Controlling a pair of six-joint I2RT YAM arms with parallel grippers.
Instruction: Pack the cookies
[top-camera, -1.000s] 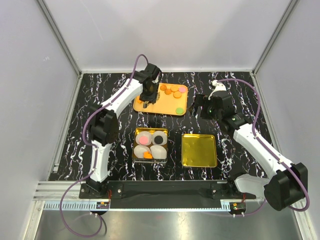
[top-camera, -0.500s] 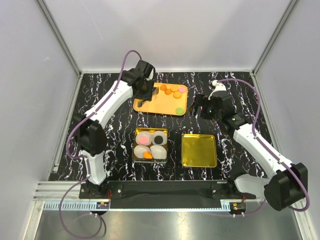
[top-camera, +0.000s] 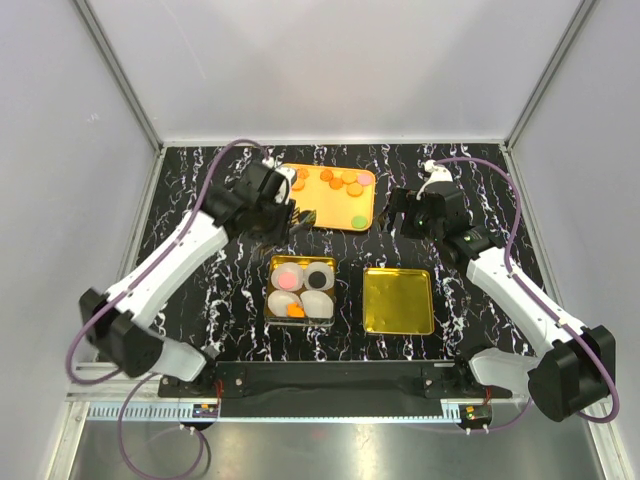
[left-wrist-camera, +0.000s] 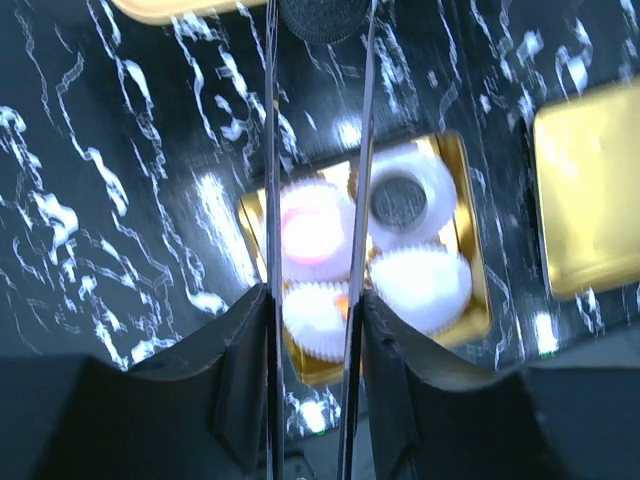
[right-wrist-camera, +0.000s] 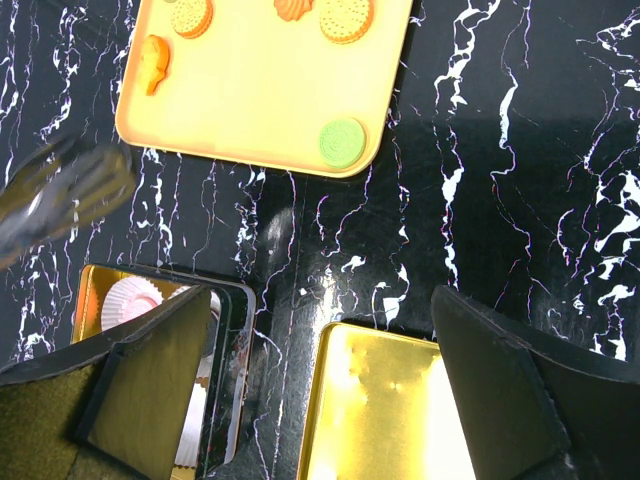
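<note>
Cookies lie on the orange tray (top-camera: 330, 208): several orange ones (top-camera: 340, 181), a pink one (top-camera: 363, 178) and a green one (top-camera: 357, 220). My left gripper (top-camera: 302, 217) hangs between the tray and the gold tin (top-camera: 274, 262). It is shut on a black cookie (left-wrist-camera: 325, 12), pinched at its thin fingertips (left-wrist-camera: 271, 60). The tin's four white paper cups hold a pink cookie (top-camera: 288, 279), a black cookie (top-camera: 319, 277) and an orange cookie (top-camera: 296, 312). My right gripper (top-camera: 400, 213) is open and empty, right of the tray.
A gold lid (top-camera: 398, 300) lies right of the tin on the black marbled table. In the right wrist view the green cookie (right-wrist-camera: 342, 142) sits at the tray's near corner, and the left gripper shows blurred (right-wrist-camera: 60, 195).
My left arm has swung off the tray's left part, down and towards the tin, carrying the black cookie. The right arm has not moved.
</note>
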